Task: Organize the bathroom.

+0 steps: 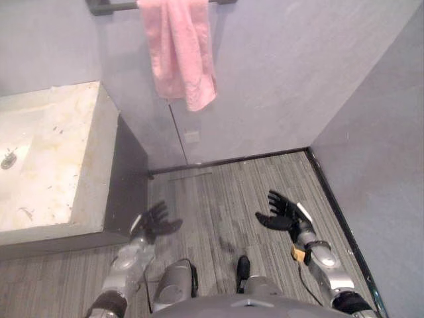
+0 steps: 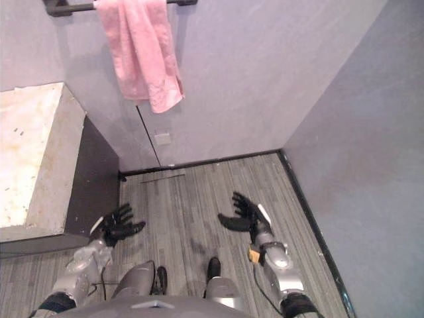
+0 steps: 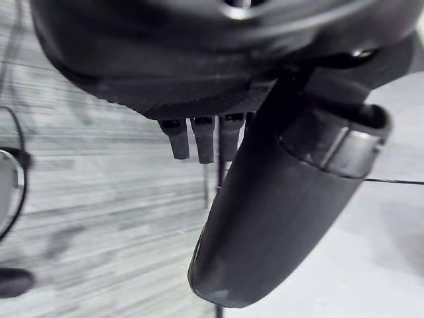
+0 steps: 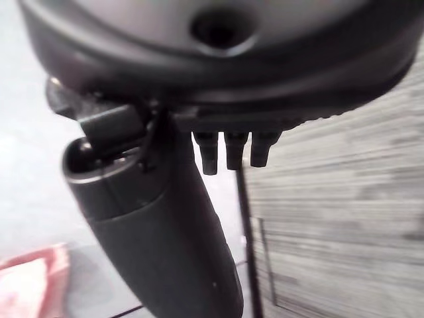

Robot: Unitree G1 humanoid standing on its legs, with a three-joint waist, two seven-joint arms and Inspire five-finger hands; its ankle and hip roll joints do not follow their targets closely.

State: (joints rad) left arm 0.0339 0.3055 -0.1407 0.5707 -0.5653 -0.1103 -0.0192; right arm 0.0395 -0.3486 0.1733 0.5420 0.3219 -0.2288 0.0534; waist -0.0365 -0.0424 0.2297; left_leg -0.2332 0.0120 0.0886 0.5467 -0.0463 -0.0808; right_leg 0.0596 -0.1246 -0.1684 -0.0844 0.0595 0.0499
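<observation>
Looking down, we find our left hand (image 2: 114, 223) low over the floor (image 1: 218, 192), just off the front corner of the vanity counter (image 1: 53, 159), its fingers spread and straight, holding nothing. In its own wrist view the fingers (image 3: 199, 136) hang straight beside the thumb, with bare floor past them.

Moving rightward, the pink towel (image 1: 179, 50) is draped over a dark rail (image 1: 109, 6) high on the back wall (image 1: 278, 79). It hangs with its long axis vertical, bunched and a little crooked, one lower corner reaching further down than the rest. Below it a thin vertical seam runs down the wall to the skirting.

Further right, our right hand (image 1: 283, 212) hovers above the floor near the skirting of the side wall (image 1: 384, 165), palm turned inward, fingers relaxed and extended, grasping nothing. Its wrist view shows straight fingers (image 4: 228, 149) and a slip of pink cloth at the frame's lower corner.

We judge the towel to be the thing to tidy, and what matters is this: it lies up and ahead of both hands, well apart from each, slightly toward the left of our midline. The left hand seems marginally better aligned beneath it, though either arm would need a long upward reach toward the rail. The counter edge sits close by the left arm's path, so we would raise that arm clear of it.
</observation>
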